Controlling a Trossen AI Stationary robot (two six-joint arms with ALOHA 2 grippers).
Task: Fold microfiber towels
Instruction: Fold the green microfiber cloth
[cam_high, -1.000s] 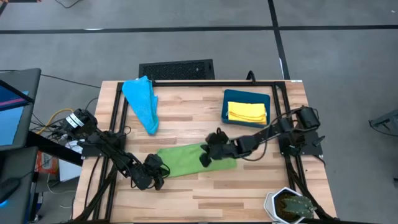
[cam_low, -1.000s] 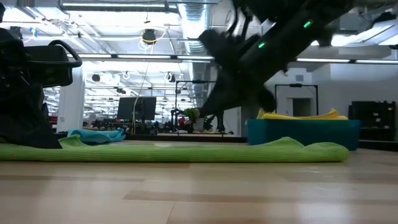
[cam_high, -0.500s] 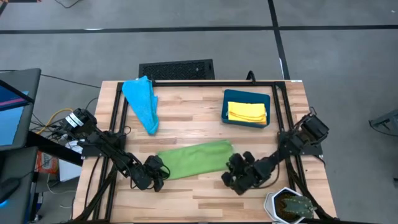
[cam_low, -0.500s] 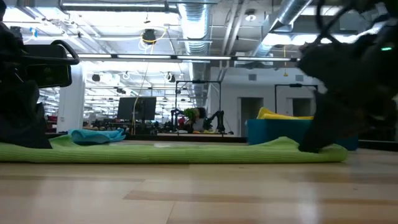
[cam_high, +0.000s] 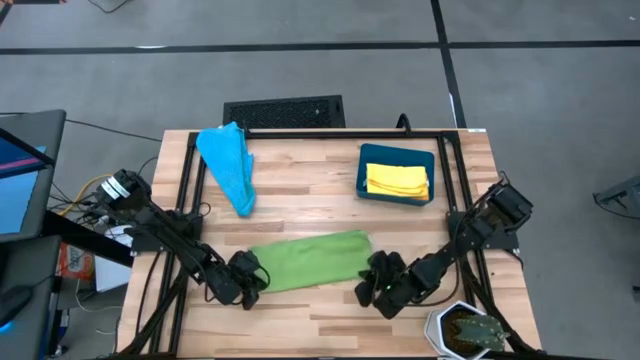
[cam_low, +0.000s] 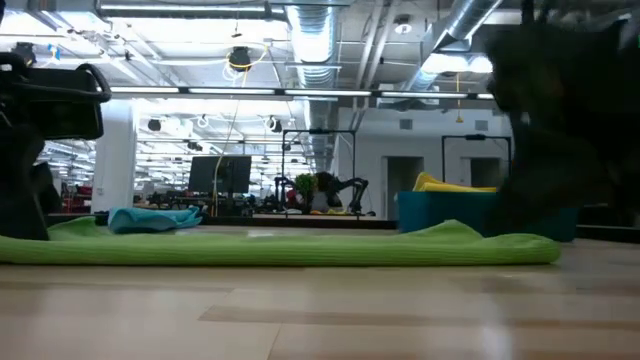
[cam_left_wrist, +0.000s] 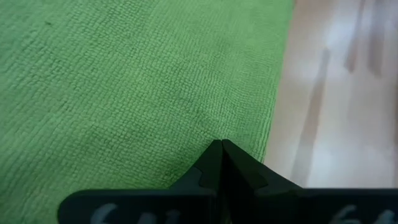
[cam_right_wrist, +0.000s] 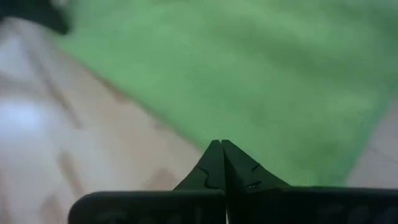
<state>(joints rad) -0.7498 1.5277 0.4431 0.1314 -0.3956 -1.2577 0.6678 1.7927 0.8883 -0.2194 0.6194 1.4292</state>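
The right end effector (cam_high: 368, 291) has swung to the green towel's (cam_high: 310, 262) corner, closed like the left end effector (cam_high: 250, 289).

Bare table (cam_high: 300, 185) lies between blue towel (cam_high: 228, 165) and bin (cam_high: 396, 173).

Both arms reach low toward the near middle; the left gripper (cam_high: 250, 283) sits near left, the right gripper (cam_high: 368, 290) near right, each with jaws pressed together

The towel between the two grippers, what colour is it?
Bright green towel, plain with no pattern; the high view shows it best.
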